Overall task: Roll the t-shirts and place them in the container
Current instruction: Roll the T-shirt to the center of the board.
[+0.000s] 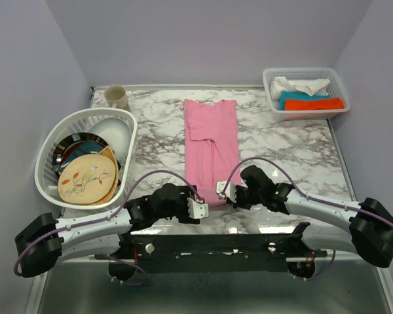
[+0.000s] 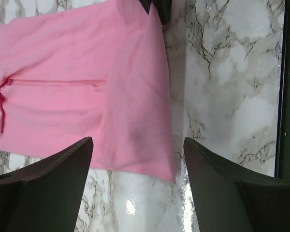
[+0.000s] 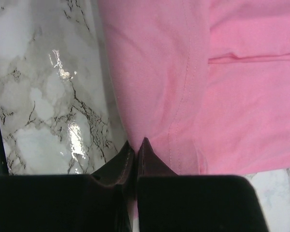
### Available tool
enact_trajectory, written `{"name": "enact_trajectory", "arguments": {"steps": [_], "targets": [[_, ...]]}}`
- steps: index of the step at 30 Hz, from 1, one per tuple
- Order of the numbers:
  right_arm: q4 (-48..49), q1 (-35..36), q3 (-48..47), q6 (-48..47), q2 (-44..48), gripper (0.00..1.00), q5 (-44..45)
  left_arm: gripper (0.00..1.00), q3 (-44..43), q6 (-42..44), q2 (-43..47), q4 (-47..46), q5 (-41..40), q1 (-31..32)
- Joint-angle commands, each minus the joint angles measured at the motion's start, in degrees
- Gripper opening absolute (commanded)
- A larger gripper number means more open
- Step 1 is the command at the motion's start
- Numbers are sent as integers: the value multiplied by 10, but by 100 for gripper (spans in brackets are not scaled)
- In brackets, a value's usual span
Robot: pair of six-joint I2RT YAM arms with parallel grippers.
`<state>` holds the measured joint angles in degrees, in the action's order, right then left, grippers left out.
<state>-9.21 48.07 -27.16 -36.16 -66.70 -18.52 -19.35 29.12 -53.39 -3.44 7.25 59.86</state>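
The pink t-shirt (image 1: 211, 140) lies flat on the marble table (image 1: 288, 147), folded into a long narrow strip running away from the arms. My left gripper (image 1: 200, 208) stands open just off the near left corner of its hem. In the left wrist view that corner (image 2: 150, 159) sits between the wide-apart fingers (image 2: 63, 169) of the left gripper (image 2: 137, 140), untouched. My right gripper (image 1: 221, 191) is at the near right corner. In the right wrist view the right gripper (image 3: 136, 141) is shut on the t-shirt (image 3: 208, 96), pinching the hem edge.
A white dish basket (image 1: 49, 154) holding plates and a bowl stands at the left. A beige cup (image 1: 116, 97) sits at the back left. A white basket (image 1: 306, 111) with folded cloths is at the back right. A black rail (image 1: 216, 245) runs along the near edge.
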Motion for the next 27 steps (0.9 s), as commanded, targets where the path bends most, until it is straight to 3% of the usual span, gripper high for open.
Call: {"name": "enact_trajectory", "arguments": {"steps": [1,7,18,21,25,27], "targets": [[-31,-17,-28,27,-11,7,-42,80,19,36,1,-42,-62,34],[-37,-27,-50,33,-22,7,-49,76,23,56,-26,-46,-94,79],[-54,-33,-55,44,-23,7,-63,74,38,78,-97,-124,-198,98],[-56,-33,-51,43,-19,7,-63,69,52,88,-102,-120,-203,99],[-59,-33,-48,37,-19,7,-67,46,56,88,-102,-106,-193,99],[-60,-33,-47,31,-19,7,-66,38,49,80,-102,-89,-179,99]]}}
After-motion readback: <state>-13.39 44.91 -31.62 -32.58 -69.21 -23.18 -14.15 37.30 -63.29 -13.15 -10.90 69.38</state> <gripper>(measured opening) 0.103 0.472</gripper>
